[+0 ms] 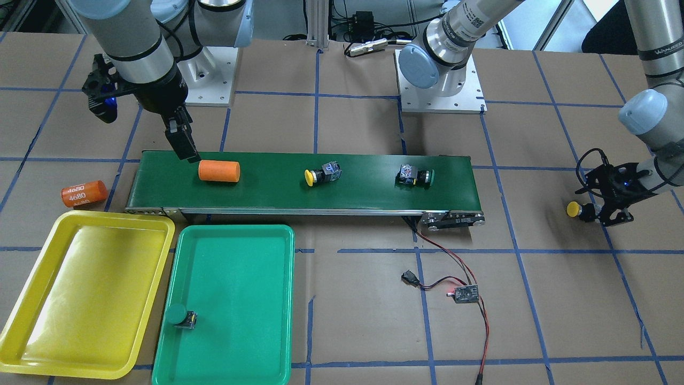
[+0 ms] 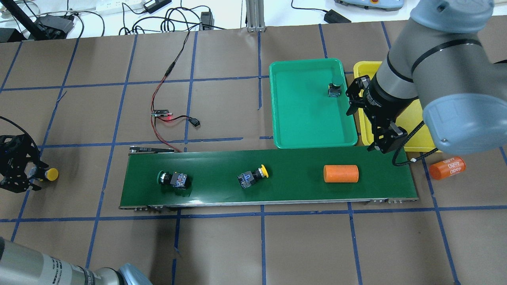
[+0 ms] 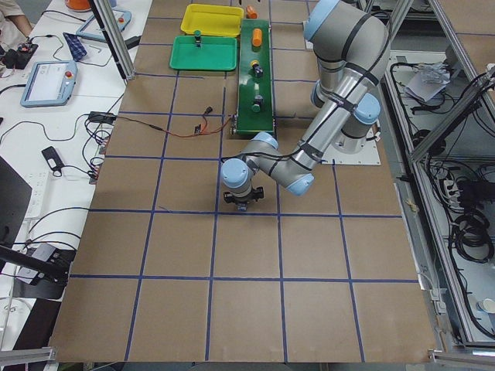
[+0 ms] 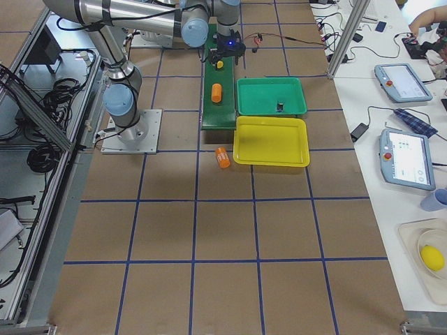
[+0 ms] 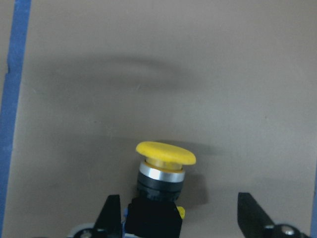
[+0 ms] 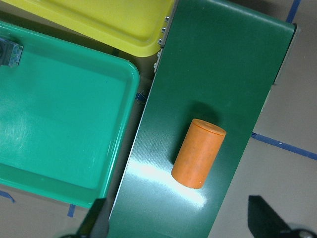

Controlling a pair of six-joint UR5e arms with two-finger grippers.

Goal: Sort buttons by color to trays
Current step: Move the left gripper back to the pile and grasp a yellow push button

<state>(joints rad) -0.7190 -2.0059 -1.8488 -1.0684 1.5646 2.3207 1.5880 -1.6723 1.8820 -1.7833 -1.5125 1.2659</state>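
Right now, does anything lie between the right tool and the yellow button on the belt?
Yes. An orange cylinder lies on the belt between the right tool and that yellow button. Nothing else sits between them.

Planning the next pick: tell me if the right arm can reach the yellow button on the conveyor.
Probably yes. The right pincer hangs open over the belt's end; the yellow button lies bare mid-belt, and the orange cylinder between them blocks only a low approach.

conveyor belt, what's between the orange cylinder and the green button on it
A yellow button lies on its side between the orange cylinder and the green button, clearest in the overhead view.
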